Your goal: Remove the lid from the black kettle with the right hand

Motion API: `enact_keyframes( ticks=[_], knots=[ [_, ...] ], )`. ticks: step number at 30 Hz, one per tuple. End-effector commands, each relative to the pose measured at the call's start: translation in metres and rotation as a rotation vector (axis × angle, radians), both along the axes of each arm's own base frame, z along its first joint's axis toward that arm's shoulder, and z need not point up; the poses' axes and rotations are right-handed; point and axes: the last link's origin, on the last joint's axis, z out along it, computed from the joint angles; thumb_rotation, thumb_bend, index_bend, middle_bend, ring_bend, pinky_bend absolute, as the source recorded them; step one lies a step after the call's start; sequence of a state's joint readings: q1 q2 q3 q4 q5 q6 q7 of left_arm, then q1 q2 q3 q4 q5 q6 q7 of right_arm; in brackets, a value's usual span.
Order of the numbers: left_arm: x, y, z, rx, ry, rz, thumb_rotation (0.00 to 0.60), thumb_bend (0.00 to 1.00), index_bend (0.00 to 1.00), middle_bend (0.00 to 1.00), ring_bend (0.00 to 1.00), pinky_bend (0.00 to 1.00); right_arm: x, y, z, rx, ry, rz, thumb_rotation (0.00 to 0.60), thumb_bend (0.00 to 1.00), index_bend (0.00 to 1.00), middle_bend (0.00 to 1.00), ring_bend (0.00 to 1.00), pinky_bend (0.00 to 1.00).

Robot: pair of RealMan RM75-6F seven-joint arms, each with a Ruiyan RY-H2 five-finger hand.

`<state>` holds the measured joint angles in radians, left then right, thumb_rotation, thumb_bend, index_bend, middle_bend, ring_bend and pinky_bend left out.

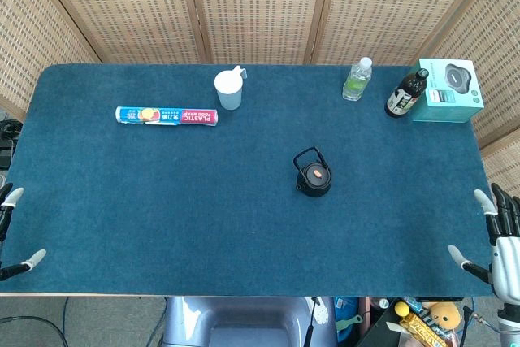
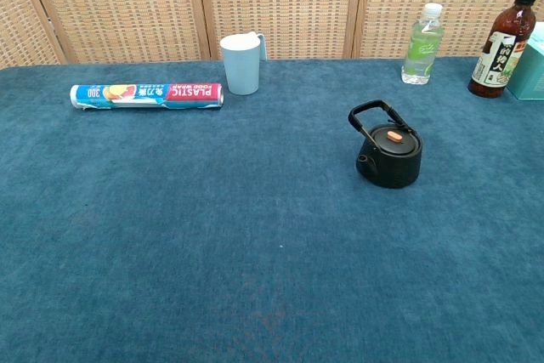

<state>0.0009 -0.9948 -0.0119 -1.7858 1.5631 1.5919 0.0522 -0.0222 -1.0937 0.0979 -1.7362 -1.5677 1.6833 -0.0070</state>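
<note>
The black kettle (image 1: pixel 313 175) (image 2: pixel 388 153) stands upright right of the table's middle, its lid on with an orange knob (image 2: pixel 394 135) and its handle tipped back to the left. My right hand (image 1: pixel 497 237) sits at the table's right front edge, fingers spread and empty, well away from the kettle. My left hand (image 1: pixel 11 229) shows only as fingertips at the left front edge, spread and holding nothing. The chest view shows neither hand.
A plastic wrap roll (image 1: pixel 166 116) and a pale cup (image 1: pixel 229 90) lie at the back left. A water bottle (image 1: pixel 357 80), a dark sauce bottle (image 1: pixel 405 93) and a teal box (image 1: pixel 448 90) stand at the back right. Blue cloth (image 1: pixel 203 225) covers the table.
</note>
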Motion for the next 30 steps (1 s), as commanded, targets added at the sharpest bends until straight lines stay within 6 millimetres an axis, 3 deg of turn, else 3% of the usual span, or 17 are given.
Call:
enact_keyframes(
  ticks=[1, 6, 10, 12, 14, 18, 24, 30],
  knots=[
    [0.0, 0.0, 0.0, 0.004, 0.002, -0.001, 0.6, 0.14, 0.0, 0.0, 0.0, 0.0, 0.0, 0.0, 0.0, 0.006, -0.002, -0.002, 0.6, 0.0, 0.0, 0.0, 0.0, 0.0],
    [0.001, 0.001, 0.0, 0.01, -0.003, -0.016, 0.6, 0.14, 0.0, 0.0, 0.0, 0.0, 0.001, -0.003, -0.002, 0.026, -0.01, 0.001, 0.6, 0.0, 0.02, 0.0, 0.0, 0.0],
    [0.0, 0.004, 0.0, 0.024, -0.015, -0.034, 0.6, 0.14, 0.0, 0.0, 0.0, 0.0, 0.01, -0.017, -0.014, 0.121, -0.085, 0.005, 0.6, 0.0, 0.06, 0.0, 0.0, 0.0],
    [-0.001, 0.005, 0.0, 0.025, -0.016, -0.038, 0.6, 0.14, 0.0, 0.0, 0.0, 0.0, 0.018, -0.032, -0.019, 0.186, -0.098, 0.011, 0.6, 0.0, 0.09, 0.0, 0.0, 0.0],
    [-0.002, 0.009, 0.0, 0.029, -0.015, -0.035, 0.6, 0.14, 0.0, 0.0, 0.0, 0.0, 0.038, -0.063, -0.023, 0.241, -0.087, 0.051, 0.6, 0.01, 0.13, 0.0, 0.0, 0.0],
    [-0.006, 0.014, -0.002, 0.03, -0.009, -0.011, 0.6, 0.14, 0.0, 0.0, 0.0, 0.0, 0.071, -0.12, -0.04, 0.299, -0.044, 0.048, 0.6, 0.12, 0.21, 0.0, 0.0, 0.0],
    [-0.008, 0.018, -0.003, 0.029, -0.006, 0.007, 0.6, 0.14, 0.0, 0.0, 0.0, 0.0, 0.097, -0.149, -0.065, 0.347, -0.066, 0.01, 0.6, 0.18, 0.31, 0.0, 0.0, 0.0],
    [-0.014, 0.025, -0.003, 0.019, -0.01, 0.038, 0.6, 0.14, 0.0, 0.0, 0.0, 0.0, 0.132, -0.194, -0.121, 0.418, -0.093, -0.067, 0.6, 0.24, 0.38, 0.0, 0.0, 0.0]
  ],
)
